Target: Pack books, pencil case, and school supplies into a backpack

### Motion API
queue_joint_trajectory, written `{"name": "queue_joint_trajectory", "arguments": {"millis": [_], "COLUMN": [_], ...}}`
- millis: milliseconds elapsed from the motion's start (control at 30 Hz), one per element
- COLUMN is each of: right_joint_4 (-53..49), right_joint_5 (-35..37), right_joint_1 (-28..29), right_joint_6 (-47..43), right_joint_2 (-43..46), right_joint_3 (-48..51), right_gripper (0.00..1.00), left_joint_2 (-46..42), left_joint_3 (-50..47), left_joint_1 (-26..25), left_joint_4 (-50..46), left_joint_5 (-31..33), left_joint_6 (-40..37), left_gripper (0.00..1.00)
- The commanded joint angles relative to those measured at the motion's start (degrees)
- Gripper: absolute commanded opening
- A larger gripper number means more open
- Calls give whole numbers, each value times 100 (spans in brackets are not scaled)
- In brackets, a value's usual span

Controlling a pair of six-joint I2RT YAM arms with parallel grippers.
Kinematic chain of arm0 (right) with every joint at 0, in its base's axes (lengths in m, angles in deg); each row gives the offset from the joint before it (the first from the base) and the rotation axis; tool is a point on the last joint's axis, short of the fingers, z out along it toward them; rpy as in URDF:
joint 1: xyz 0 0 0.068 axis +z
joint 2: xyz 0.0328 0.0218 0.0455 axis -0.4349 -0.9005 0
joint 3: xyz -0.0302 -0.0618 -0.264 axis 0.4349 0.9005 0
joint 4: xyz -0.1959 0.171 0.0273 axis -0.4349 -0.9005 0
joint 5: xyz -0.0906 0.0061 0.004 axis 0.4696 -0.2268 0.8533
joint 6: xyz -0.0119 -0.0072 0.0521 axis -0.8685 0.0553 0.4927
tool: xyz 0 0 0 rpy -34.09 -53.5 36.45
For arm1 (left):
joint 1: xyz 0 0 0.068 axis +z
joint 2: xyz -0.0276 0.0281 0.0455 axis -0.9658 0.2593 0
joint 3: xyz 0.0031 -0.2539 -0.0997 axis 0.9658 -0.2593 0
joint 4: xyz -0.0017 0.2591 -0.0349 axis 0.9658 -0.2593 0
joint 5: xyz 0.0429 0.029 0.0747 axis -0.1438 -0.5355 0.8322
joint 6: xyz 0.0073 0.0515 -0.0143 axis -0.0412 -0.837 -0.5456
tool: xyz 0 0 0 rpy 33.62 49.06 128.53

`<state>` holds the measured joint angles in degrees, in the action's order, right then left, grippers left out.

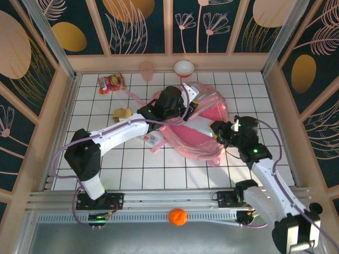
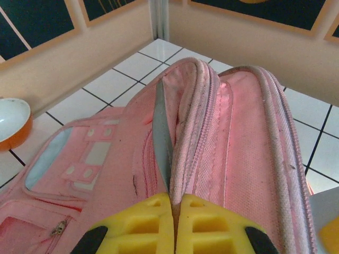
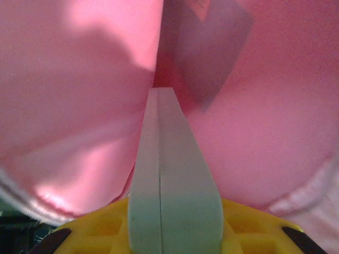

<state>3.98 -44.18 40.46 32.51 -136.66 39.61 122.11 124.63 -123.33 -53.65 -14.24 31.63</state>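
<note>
At the zipper rim, the left gripper (image 2: 165,100) is clamped onto the one pink backpack (image 2: 238,159), laid mid-table. The right gripper (image 3: 160,98) is partly open, pressed into pink cloth. Beside the backpack, one tan block (image 1: 122,112) and one white stick (image 1: 151,138) are seen.

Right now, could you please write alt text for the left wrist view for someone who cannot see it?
The left gripper is shut on a raised fold of the pink backpack beside its zipper. Behind lie a white tiled table and, at the left edge, a bowl with an orange outside.
</note>
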Motion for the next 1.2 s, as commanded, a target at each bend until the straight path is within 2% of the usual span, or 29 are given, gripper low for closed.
{"name": "queue_joint_trajectory", "arguments": {"millis": [0,200,400,567,767,867,1167], "right_joint_4": [2347,3331,4347,4729,4558,4215,2292], "right_joint_5": [803,1818,2339,2573,2627,2306,1565], "right_joint_1": [351,1051,1620,2019,2149,2153,2118], "right_joint_6": [886,1196,1759,2005,2367,2459,1886], "right_joint_2": [-442,-1466,-2633,-3475,-4011,-3919,-2843], "right_joint_3": [247,209,172,-110,-266,-162,5], "right_gripper": [13,17,19,23,43,51,58], "left_joint_2": [-120,-138,-137,-314,-345,-401,-472], "left_joint_3": [469,655,659,681,666,549,410], "left_joint_1": [50,55,55,61,76,94,170], "left_joint_4": [650,644,729,758,774,861,716], "left_joint_5": [-191,-372,-462,-502,-449,-424,-213], "left_joint_6": [75,126,216,244,228,267,129], "left_gripper": [0,0,0,0,0,0,0]}}
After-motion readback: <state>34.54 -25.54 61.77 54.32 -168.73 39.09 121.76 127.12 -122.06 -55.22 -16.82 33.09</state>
